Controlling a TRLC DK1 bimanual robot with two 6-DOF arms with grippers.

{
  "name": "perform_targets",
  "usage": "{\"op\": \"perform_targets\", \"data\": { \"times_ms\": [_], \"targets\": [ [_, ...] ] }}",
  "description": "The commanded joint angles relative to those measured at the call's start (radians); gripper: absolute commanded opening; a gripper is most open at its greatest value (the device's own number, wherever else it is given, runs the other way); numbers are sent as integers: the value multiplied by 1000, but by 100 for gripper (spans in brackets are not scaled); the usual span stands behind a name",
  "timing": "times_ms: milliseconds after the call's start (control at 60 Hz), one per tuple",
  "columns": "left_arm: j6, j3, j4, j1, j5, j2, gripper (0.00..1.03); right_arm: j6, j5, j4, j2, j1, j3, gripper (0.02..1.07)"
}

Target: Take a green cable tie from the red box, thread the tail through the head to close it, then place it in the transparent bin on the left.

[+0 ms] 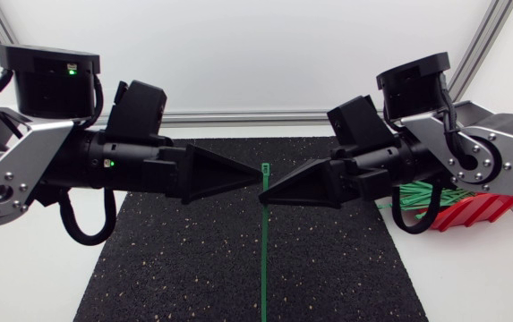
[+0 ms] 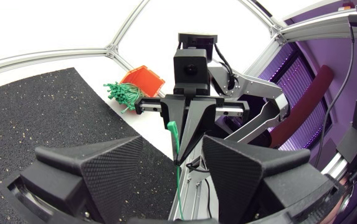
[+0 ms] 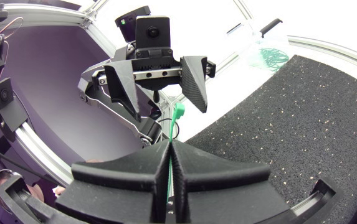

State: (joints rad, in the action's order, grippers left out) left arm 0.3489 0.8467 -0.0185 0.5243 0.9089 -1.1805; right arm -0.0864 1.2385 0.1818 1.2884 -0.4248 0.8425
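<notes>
Over the middle of the black mat [image 1: 193, 259], the two grippers meet tip to tip. The right gripper [image 1: 263, 198] has its fingers pressed together on a green tie [image 1: 263, 259], clamping it a short way from the head. The head end projects beyond the grip, and the long tail extends straight out on the opposite side. The left gripper [image 1: 258, 174] faces it with fingers spread apart. The right wrist view shows the head end of the tie between those spread fingers; contact with either finger cannot be determined. The red box [image 1: 466, 213] sits at the right edge of the mat, under the right arm, with loose green ties [image 1: 417, 192] spilling from it. The transparent bin [image 3: 268, 53] stands beyond the mat and holds more green ties.
</notes>
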Motion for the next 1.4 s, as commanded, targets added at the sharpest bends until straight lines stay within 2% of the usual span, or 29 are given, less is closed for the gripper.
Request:
{"op": "perform_targets", "data": {
  "times_ms": [0,133,283,333,800,933,1267,1383],
  "targets": [
    [30,34,-12,16,1,-21,55,-35,13,-15,3,-8,-26,8],
    [33,35,-21,23,1,-31,42,-36,16,-22,5,0,-33,8],
    [41,32,-34,25,1,-41,39,-38,22,-31,8,3,-34,8],
    [44,32,-35,26,1,-41,34,-49,24,-44,8,4,-37,8],
    [59,22,-55,56,1,-41,26,-104,21,-119,19,1,-56,8],
    [64,20,-61,56,1,-41,20,-105,21,-120,19,0,-56,8],
    [64,20,-64,54,1,-59,20,-105,19,-125,6,3,-62,8],
    [64,20,-66,52,1,-64,11,-105,18,-128,5,3,-63,8]
  ]
}}
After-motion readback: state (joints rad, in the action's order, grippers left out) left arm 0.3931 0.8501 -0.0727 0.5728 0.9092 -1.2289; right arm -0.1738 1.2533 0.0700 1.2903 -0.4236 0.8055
